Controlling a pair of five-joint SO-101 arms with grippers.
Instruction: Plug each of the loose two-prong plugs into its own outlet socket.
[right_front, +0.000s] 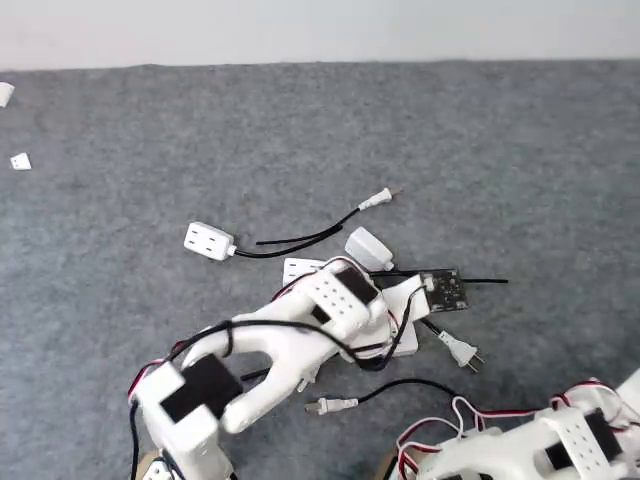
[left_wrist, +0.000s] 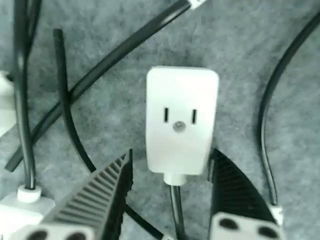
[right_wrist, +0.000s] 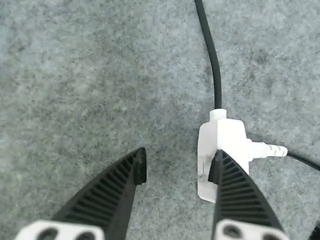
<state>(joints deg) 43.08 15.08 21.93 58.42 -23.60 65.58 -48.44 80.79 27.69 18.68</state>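
Grey carpeted table (right_front: 520, 150) had the cords scattered around its middle, and as far as I could tell only one plug was plugged in so far. The left gripper (left_wrist: 171, 160) hung part open astride a white two-slot outlet socket (left_wrist: 181, 115), gripping nothing. The right gripper (right_wrist: 179, 162) was open and empty too, one finger at a white corded block (right_wrist: 216, 136). A white two-prong plug (right_front: 460, 350) lay loose toward the near edge.

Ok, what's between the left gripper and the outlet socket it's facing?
Nothing: the left wrist view shows the cord end of the outlet socket sitting inside the open left gripper.
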